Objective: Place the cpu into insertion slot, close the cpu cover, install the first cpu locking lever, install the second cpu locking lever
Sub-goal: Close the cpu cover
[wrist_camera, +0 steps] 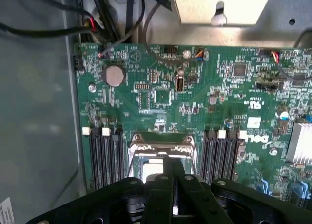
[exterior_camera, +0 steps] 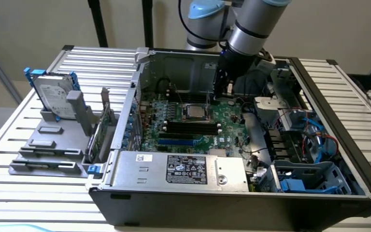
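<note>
My gripper [exterior_camera: 227,96] hangs low over the board [wrist_camera: 195,102], just beside the slot [exterior_camera: 195,112], fingers [wrist_camera: 165,185] pressed together. The cpu [wrist_camera: 151,166] lies in the slot; whether the cover [wrist_camera: 161,147] sits fully down I cannot tell

The claw [wrist_camera: 174,168] hides much of the cpu cover [wrist_camera: 161,147]; what lies under it cannot be told
</note>
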{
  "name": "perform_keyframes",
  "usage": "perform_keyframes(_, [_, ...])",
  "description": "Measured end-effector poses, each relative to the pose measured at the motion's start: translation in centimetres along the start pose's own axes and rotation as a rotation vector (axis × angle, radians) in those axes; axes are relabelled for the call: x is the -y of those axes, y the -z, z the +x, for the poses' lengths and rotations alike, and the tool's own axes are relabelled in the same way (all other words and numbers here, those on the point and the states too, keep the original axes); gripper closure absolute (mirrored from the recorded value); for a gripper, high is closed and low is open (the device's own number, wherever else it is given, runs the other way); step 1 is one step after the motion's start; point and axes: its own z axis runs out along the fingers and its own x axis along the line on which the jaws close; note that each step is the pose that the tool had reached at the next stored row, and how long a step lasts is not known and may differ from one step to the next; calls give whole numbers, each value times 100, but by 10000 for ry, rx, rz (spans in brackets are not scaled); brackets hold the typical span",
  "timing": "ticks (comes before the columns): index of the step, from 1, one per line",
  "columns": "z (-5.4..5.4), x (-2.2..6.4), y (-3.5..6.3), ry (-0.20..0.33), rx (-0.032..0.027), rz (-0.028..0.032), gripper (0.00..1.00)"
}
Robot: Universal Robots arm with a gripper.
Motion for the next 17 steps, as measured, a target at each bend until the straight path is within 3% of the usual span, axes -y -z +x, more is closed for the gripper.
perform_keyframes(4, [-1, 98, -19, -7, -1, 216, 89])
perform_keyframes(8, [-4, 219, -43, -12, -2, 360, 89])
perform_keyframes(12, [-18, 369, -82, -15, -4, 449, 89])
perform_keyframes(15, [-31, 489, -132, -16, -3, 479, 89])
perform_keyframes(17, [-37, 518, -170, -15, -5, 481, 89])
